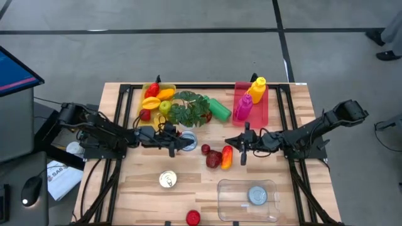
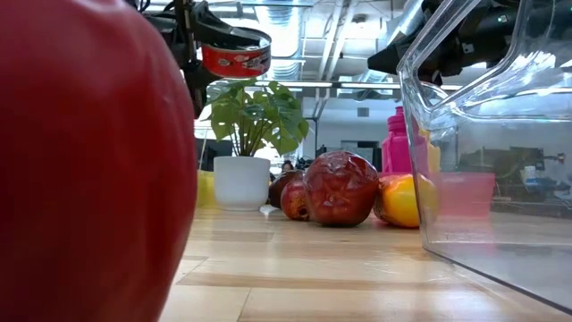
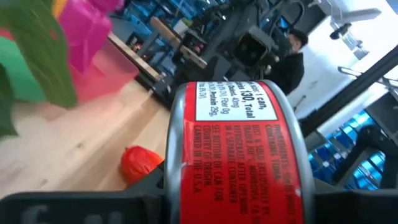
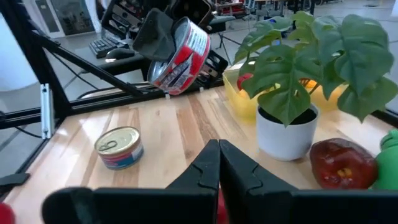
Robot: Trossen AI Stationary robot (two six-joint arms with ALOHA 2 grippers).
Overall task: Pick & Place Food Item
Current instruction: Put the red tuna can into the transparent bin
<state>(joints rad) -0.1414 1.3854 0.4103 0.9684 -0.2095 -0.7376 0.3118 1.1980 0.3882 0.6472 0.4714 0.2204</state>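
A red fruit fills my low view. My left pincer holds the red can above the bench, beside the potted plant; my right pincer sits closed.

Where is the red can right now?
The red can is up off the table, held in the left hand, left of middle in the high view, by the potted plant and above another can.

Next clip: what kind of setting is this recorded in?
Probably a robotics lab or workshop, not a kitchen: a wooden table on a black frame, a concrete floor, toy food such as the yellow bin of fruit, and workstations with a person behind.
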